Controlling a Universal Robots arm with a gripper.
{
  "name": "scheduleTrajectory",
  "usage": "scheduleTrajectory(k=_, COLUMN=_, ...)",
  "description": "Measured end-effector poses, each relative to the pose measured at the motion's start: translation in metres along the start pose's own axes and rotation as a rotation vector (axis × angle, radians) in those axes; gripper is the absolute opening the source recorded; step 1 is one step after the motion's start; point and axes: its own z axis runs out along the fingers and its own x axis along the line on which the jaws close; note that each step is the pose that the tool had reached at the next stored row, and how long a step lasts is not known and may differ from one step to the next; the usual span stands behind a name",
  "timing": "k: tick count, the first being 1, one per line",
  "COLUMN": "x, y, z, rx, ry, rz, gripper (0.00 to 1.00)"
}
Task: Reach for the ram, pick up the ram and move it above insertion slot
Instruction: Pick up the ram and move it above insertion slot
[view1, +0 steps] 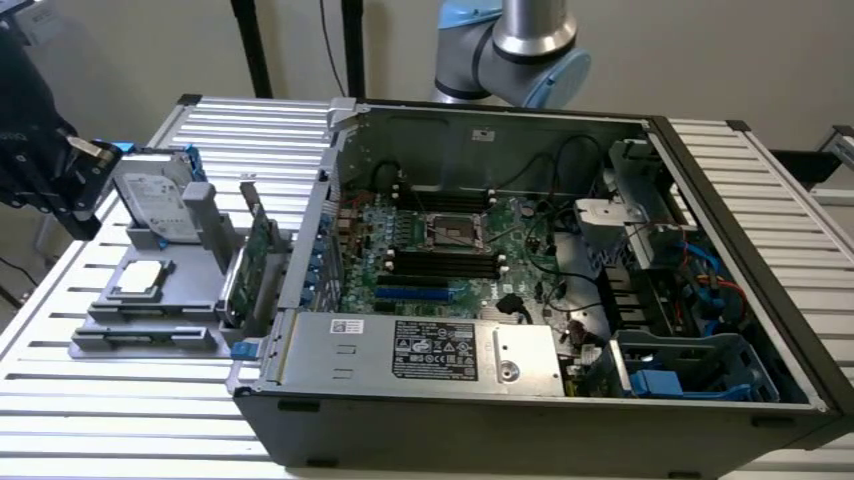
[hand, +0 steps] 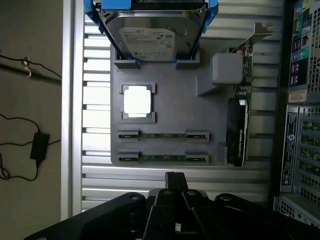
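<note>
Black and clenched on nothing, the hand (hand: 175, 177) hangs just off the grey holder's (hand: 175, 100) nearest edge, over the slatted tabletop (hand: 97, 175). Straight ahead of its fingertips lies the nearer ram stick (hand: 163, 158), standing on edge in the holder with its length running crosswise to the hand's reach. The farther ram stick (hand: 163, 135) lies parallel just behind it; which one is wanted I cannot tell. Beyond them on the holder sit a processor chip (hand: 137, 101) and a hard drive (hand: 152, 35). An expansion card (hand: 237, 125) stands along the holder's side towards the open computer case (view1: 534, 440). Both sticks show edge-on, their ends buried in grey clips and their chips unreadable. Inside the case, the memory slots (view1: 430, 262) are only dark bars.
</note>
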Motion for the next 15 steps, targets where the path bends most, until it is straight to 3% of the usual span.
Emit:
scheduleTrajectory(k=9, x=0.0, y=0.0, z=0.0, rx=0.0, ry=0.0, rz=-0.001, gripper=0.11)
scheduleTrajectory(k=15, x=0.0001, y=0.0, z=0.0002, rx=0.0001, ry=0.0037, rz=-0.099, gripper=0.11)
